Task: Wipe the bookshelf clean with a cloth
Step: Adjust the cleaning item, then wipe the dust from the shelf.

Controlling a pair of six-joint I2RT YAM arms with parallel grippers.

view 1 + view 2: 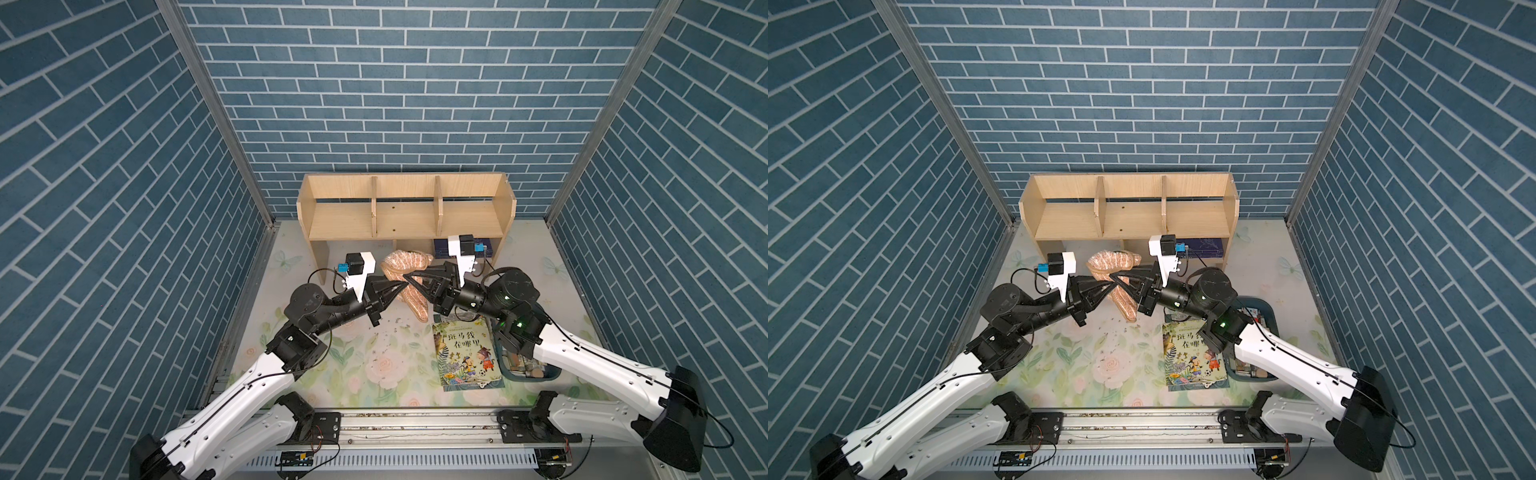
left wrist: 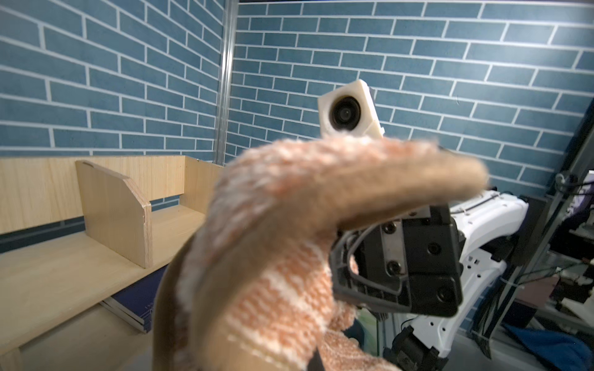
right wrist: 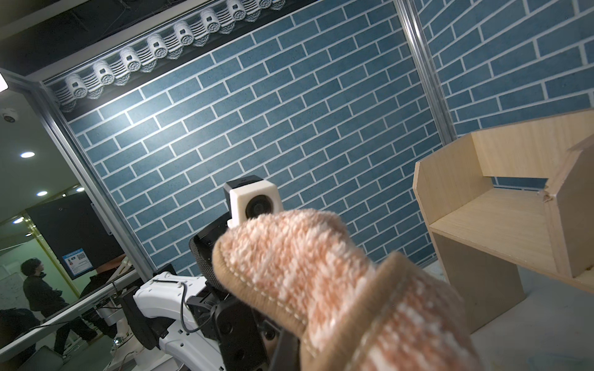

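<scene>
Mid-frame in both top views, just below the bookshelf (image 1: 405,218), the cloth (image 1: 402,262) hangs bunched. The left gripper (image 1: 398,286) and right gripper (image 1: 411,277) each pinch it tight. It looks light, soft and floppy, so I'd grab a gathered fold rather than a loose edge.

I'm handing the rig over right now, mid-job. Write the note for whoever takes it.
Left gripper: shut on the cloth.
Right gripper: shut on the same cloth, its fingertips meeting the left's.
Cloth: bunched between both grippers in front of the bookshelf, not touching it.
Done: cloth picked up.
Left: bring it onto the shelf boards and wipe; no wiping contact yet.
Picture book lies on the table by the right arm.
</scene>
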